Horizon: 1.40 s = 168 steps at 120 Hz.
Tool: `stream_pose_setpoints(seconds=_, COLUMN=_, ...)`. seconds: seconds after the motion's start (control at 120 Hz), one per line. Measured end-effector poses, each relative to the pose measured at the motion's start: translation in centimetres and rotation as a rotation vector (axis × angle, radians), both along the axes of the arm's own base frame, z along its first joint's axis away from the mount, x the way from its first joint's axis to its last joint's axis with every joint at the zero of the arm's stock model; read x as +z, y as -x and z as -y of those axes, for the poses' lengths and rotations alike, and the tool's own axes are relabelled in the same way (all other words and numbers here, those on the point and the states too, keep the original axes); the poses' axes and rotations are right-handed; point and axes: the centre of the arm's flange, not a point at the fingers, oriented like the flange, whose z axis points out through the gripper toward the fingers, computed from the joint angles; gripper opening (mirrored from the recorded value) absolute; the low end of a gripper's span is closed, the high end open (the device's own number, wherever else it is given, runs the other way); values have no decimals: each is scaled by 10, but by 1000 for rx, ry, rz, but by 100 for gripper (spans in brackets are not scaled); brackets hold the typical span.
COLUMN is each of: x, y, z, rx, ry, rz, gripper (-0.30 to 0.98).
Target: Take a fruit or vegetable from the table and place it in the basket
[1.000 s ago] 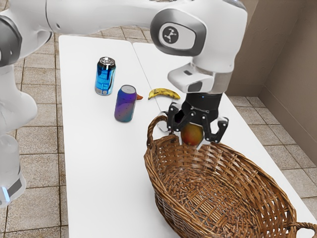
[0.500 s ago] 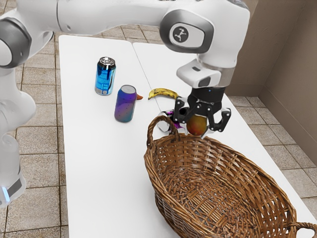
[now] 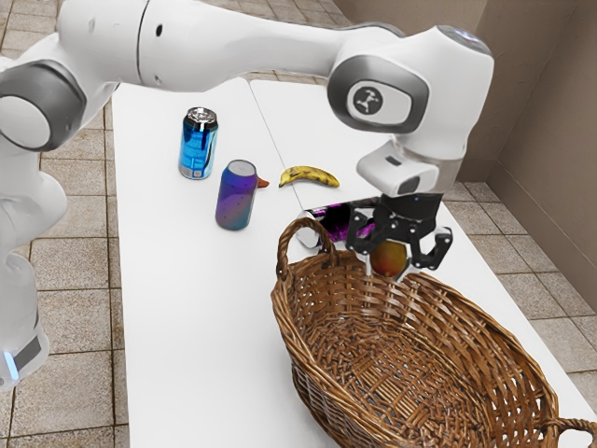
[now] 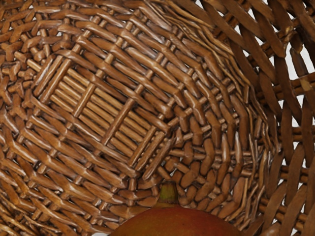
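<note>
Exterior view: your gripper (image 3: 395,265) has the fruit (image 3: 388,258) gripped between both fingers, up by the far rim of the basket (image 3: 448,322), which stands at the tabletop's (image 3: 187,308) edge toward the exterior view's right. Keep it high enough that fruit and fingers don't snag that rim. Wrist view: fruit's stem (image 4: 168,192) shows against the woven floor (image 4: 103,113). Probably best: center over the floor, lower well inside, then release gently.

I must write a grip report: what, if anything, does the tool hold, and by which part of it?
The tool holds the reddish fruit by two opposite sides; its stem is free of the grip.
</note>
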Motion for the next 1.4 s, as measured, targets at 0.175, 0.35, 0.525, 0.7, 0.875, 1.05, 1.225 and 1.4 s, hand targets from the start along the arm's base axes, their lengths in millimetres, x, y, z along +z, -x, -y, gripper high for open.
stream_pose_setpoints(seconds=0.175, x=-7, y=-2, z=2, rx=-16, ry=-6, rz=-13, gripper=57)
stream_pose_setpoints(seconds=0.35, x=-7, y=-24, z=-47, rx=59, ry=-16, rz=-17, gripper=65)
stream_pose_setpoints(seconds=0.525, x=41, y=-40, z=-151, rx=200, ry=5, rz=34, gripper=68)
stream_pose_setpoints(seconds=0.7, x=35, y=-60, z=-303, rx=424, ry=13, rz=16, gripper=68)
stream_pose_setpoints(seconds=0.875, x=0, y=-68, z=-396, rx=552, ry=17, rz=-40, gripper=68)
stream_pose_setpoints(seconds=1.05, x=-11, y=-63, z=-446, rx=704, ry=16, rz=-63, gripper=68)
stream_pose_setpoints(seconds=1.225, x=-12, y=-50, z=-469, rx=1009, ry=4, rz=-134, gripper=68)
stream_pose_setpoints(seconds=1.4, x=-13, y=-36, z=-484, rx=1338, ry=-21, rz=-216, gripper=68)
